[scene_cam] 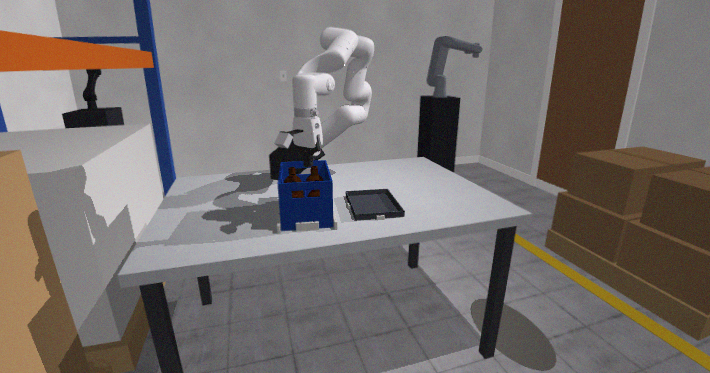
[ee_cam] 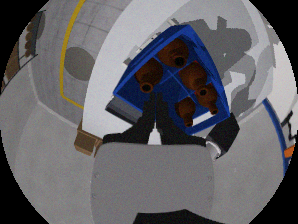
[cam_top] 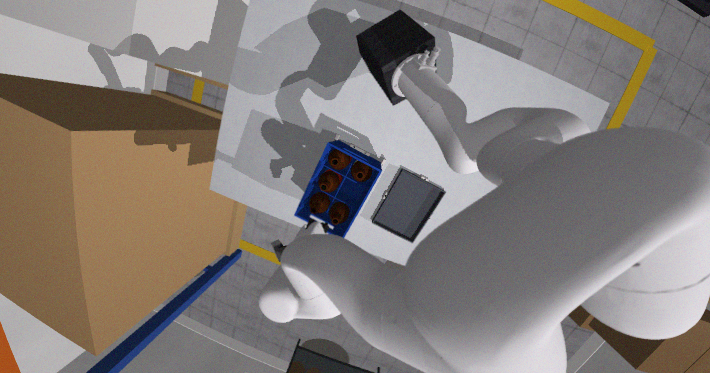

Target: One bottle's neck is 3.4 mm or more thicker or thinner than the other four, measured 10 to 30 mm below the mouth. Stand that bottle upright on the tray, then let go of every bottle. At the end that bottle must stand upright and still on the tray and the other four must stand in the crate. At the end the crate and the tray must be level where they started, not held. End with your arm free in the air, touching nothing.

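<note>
A blue crate [cam_top: 306, 208] [scene_cam: 306, 213] [ee_cam: 127, 86] stands on the white table [cam_top: 500, 98] [scene_cam: 440, 193]. It holds several brown bottles, all upright, among them one [cam_top: 340, 160] [ee_cam: 174, 56] at the far end and one [cam_top: 339, 213] [scene_cam: 313, 174] near my arm. An empty dark tray [cam_top: 407, 203] [scene_cam: 374, 204] lies flat just right of the crate. My gripper [scene_cam: 312, 160] [ee_cam: 155, 100] hangs just above the bottle tops at the crate's arm-side end. Its fingers are shut with nothing between them. In the overhead view my arm hides most of it.
My arm's black base block [cam_top: 395, 53] sits at the table's back. A second grey arm on a black pedestal [scene_cam: 439, 123] stands behind the table. Cardboard boxes [cam_top: 100, 213] [scene_cam: 635, 213] and a blue shelf post [scene_cam: 150, 73] flank the table.
</note>
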